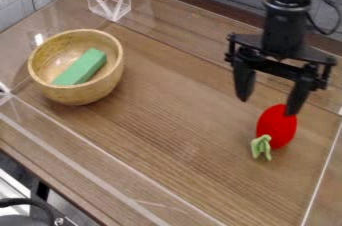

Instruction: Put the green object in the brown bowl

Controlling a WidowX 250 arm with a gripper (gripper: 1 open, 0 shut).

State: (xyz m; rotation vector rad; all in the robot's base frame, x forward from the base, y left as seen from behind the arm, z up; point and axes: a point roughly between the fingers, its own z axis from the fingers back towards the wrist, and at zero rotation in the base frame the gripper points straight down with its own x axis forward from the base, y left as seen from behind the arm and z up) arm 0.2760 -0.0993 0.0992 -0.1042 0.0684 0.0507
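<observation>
While the gripper (274, 87) hangs with its fingers spread apart and nothing held, a red strawberry toy (277, 125) is seen just below it, near the clear right wall (325, 178). Bare wooden table (160, 120) lies between — the green object (79, 67) is resting inside the brown bowl (76, 67), far left. No writing can be seen.

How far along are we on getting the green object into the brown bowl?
Done, by the look of it: the green block lies inside the brown bowl. Nothing is in hand: the pincer hangs open and empty above the red strawberry, far from the bowl. Nothing looks left for this task.
</observation>
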